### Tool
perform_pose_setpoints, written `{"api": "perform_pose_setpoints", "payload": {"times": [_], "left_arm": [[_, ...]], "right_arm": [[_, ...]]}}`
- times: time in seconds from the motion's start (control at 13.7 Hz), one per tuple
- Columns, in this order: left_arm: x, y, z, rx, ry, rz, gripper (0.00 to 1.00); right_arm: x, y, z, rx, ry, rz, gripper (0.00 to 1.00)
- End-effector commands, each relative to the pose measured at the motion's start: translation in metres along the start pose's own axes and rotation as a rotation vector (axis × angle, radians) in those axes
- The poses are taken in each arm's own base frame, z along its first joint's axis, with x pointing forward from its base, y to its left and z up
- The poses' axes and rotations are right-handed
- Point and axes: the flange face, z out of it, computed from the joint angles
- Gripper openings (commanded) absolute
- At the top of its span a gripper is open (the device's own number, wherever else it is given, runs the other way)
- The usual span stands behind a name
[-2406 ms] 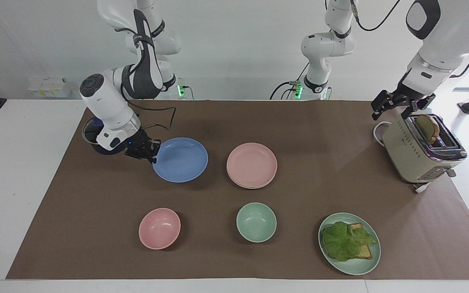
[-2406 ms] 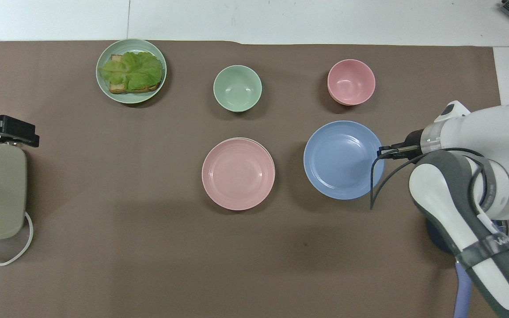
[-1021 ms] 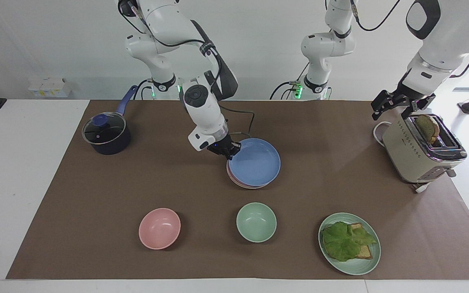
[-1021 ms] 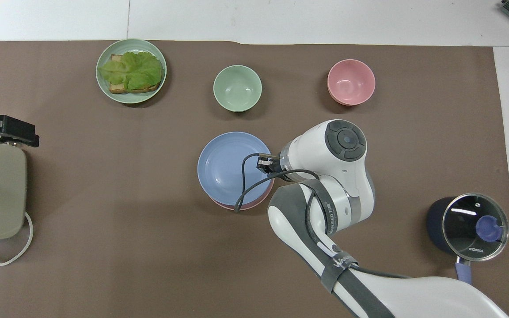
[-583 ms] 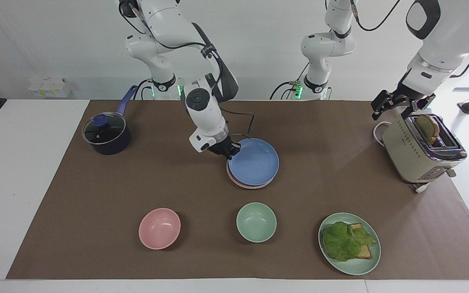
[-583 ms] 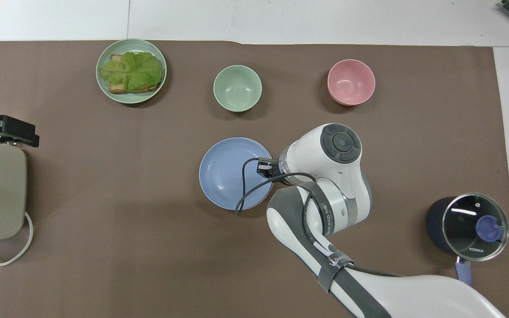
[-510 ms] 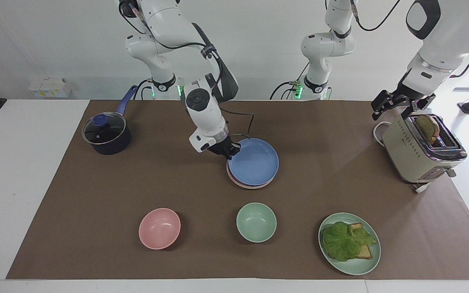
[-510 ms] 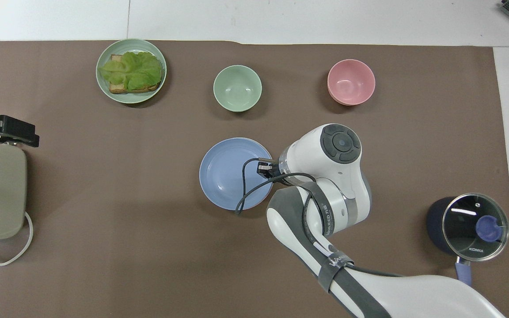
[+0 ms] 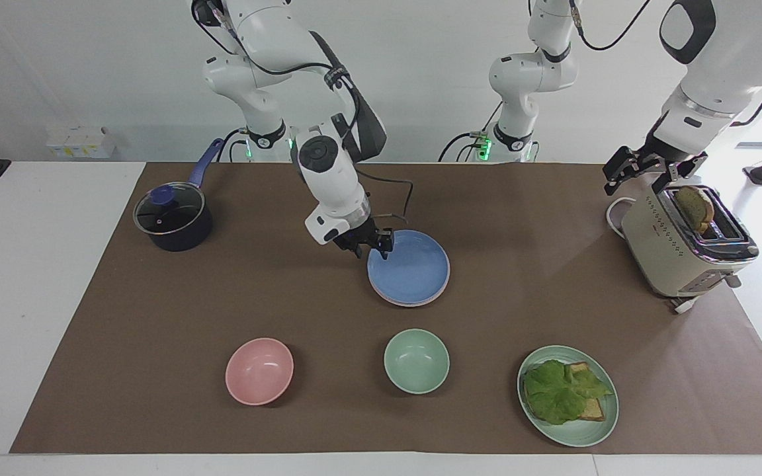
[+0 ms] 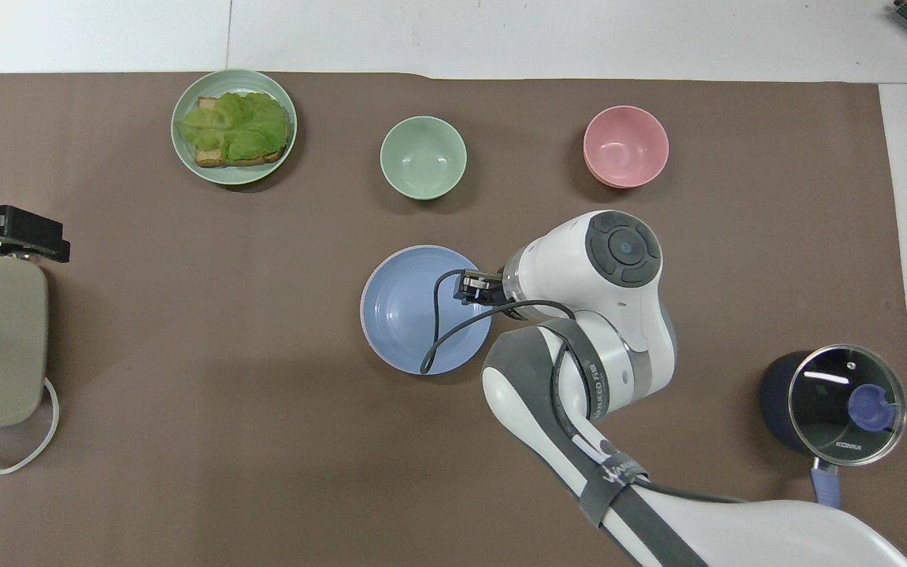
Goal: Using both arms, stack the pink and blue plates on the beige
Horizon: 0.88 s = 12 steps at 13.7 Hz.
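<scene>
The blue plate (image 9: 411, 268) (image 10: 414, 311) lies flat on the pink plate (image 9: 409, 303), of which only a thin rim shows around it. The beige plate is hidden. My right gripper (image 9: 372, 249) (image 10: 472, 287) hangs open just above the blue plate's rim, on the side toward the right arm's end of the table, and holds nothing. My left gripper (image 9: 643, 173) (image 10: 6, 235) waits open over the toaster (image 9: 682, 248).
Farther from the robots than the stack stand a pink bowl (image 9: 259, 370), a green bowl (image 9: 417, 361) and a green plate (image 9: 586, 433) with lettuce on bread. A dark lidded pot (image 9: 172, 218) sits toward the right arm's end. Bread stands in the toaster.
The right gripper carried the blue plate over the pink one, set it down, then opened and let go of the rim. The left arm has not moved.
</scene>
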Motion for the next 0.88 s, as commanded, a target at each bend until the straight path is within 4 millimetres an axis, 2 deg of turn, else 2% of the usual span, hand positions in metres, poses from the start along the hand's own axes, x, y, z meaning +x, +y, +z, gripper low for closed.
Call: {"api": "perform_pose_setpoints", "payload": {"times": [0.0, 0.22, 0.36, 0.51, 0.66, 0.8], "left_arm": [[-0.003, -0.002, -0.002, 0.021, -0.008, -0.004, 1.0], [-0.003, -0.002, -0.002, 0.021, -0.009, -0.004, 1.0], [-0.003, -0.002, -0.002, 0.021, -0.008, -0.004, 1.0], [-0.003, -0.002, -0.002, 0.021, -0.008, -0.004, 1.0], [-0.003, -0.002, -0.002, 0.021, -0.008, -0.004, 1.0], [-0.003, -0.002, -0.002, 0.021, -0.008, -0.004, 1.0]], "right_arm": [[0.013, 0.039, -0.077, -0.026, 0.067, 0.018, 1.0], [0.018, 0.093, -0.154, -0.128, 0.136, 0.015, 1.0], [0.014, 0.129, -0.202, -0.158, 0.146, -0.013, 1.0], [0.018, 0.162, -0.252, -0.177, 0.138, -0.033, 1.0], [0.025, 0.173, -0.292, -0.25, 0.13, -0.07, 1.0], [0.03, 0.172, -0.317, -0.312, 0.108, -0.071, 1.0]]}}
